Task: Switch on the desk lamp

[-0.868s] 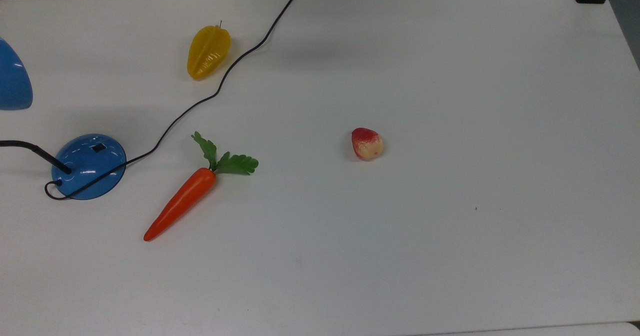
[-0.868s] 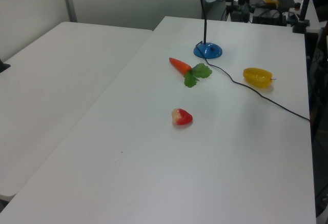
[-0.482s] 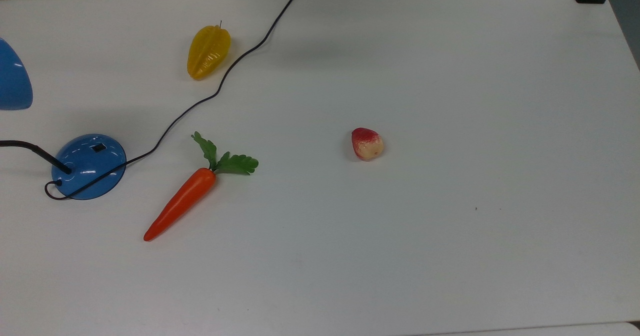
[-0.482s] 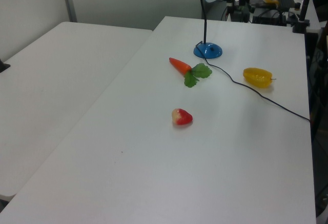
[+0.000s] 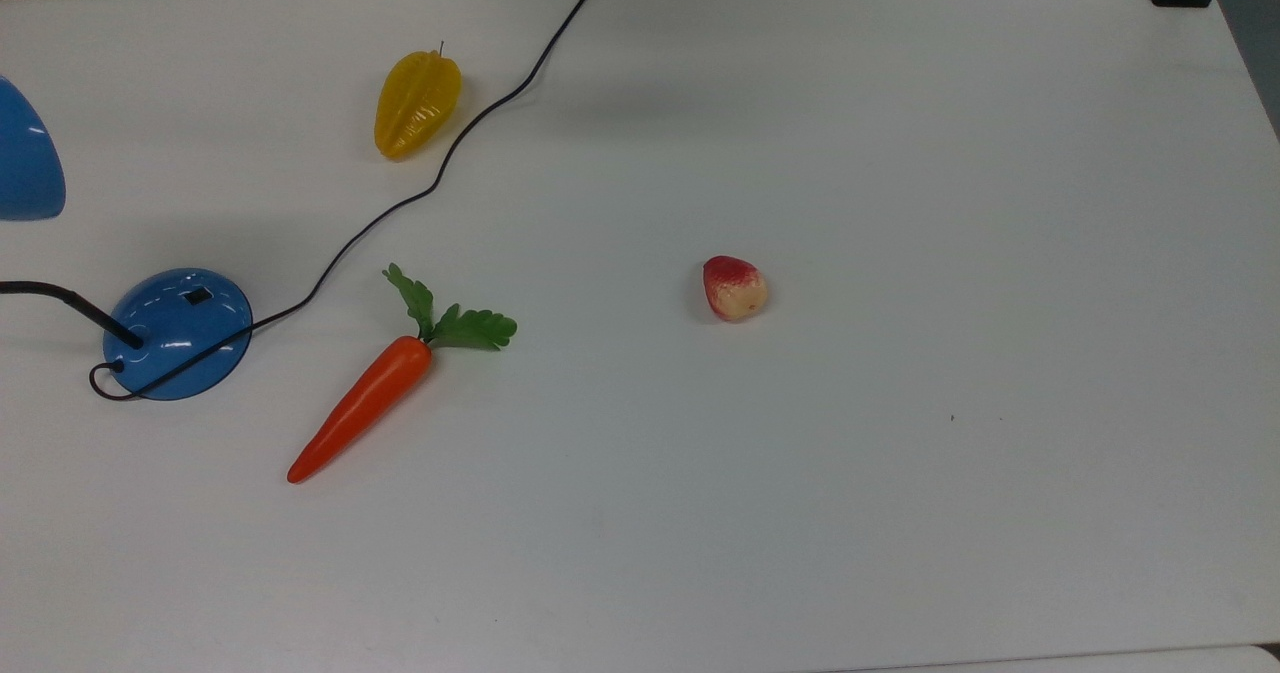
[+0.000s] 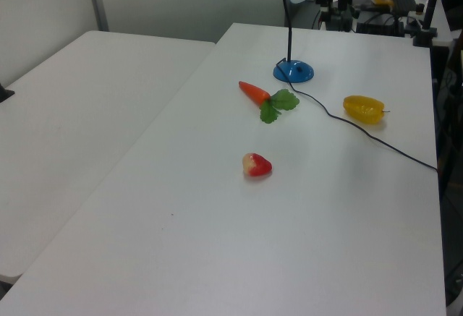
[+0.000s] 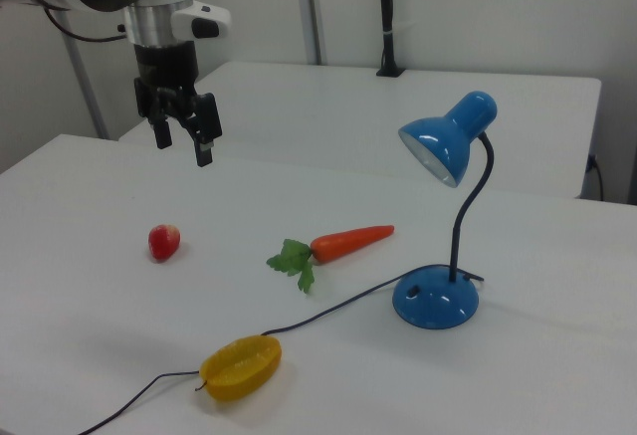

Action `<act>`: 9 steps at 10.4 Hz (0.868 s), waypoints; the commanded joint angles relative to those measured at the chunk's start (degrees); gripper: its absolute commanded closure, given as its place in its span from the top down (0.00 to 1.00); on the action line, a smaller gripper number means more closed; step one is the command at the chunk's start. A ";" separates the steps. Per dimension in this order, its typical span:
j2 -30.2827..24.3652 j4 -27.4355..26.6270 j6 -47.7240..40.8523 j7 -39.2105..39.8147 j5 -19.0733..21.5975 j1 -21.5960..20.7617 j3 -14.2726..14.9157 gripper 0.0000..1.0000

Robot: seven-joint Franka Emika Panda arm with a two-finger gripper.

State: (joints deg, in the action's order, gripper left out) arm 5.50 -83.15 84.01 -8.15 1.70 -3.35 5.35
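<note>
The desk lamp stands at the top view's left, with its glossy blue dome base [image 5: 178, 333] [image 7: 435, 299] [image 6: 294, 71] flat on the white table. A small black switch [image 5: 198, 296] sits on top of the base. A thin black gooseneck rises to the blue shade [image 7: 448, 138] [image 5: 25, 163], which faces down. The black cord [image 5: 440, 168] runs from the base to the table's far edge. My gripper [image 7: 183, 144] hangs open and empty high above the table at the right view's left, far from the lamp.
An orange carrot [image 5: 365, 403] with green leaves lies just beside the lamp base. A yellow starfruit [image 5: 416, 103] lies next to the cord. A red strawberry [image 5: 734, 288] sits mid-table, below the gripper in the right view. A second white table [image 6: 72, 113] adjoins.
</note>
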 commanded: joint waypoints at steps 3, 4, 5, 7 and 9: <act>-2.42 -3.33 2.21 1.55 0.49 -0.70 0.63 0.69; -2.51 -3.50 2.12 1.56 0.58 -0.52 0.63 0.41; -2.86 -4.29 2.12 1.47 0.76 -0.52 0.63 0.20; -3.65 -5.61 2.03 0.59 1.46 -0.52 0.63 0.00; -3.91 -6.58 3.51 -1.16 3.30 -0.08 1.15 0.00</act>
State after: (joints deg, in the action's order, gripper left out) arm 4.41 -85.46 84.22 -7.95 2.40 -3.26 5.35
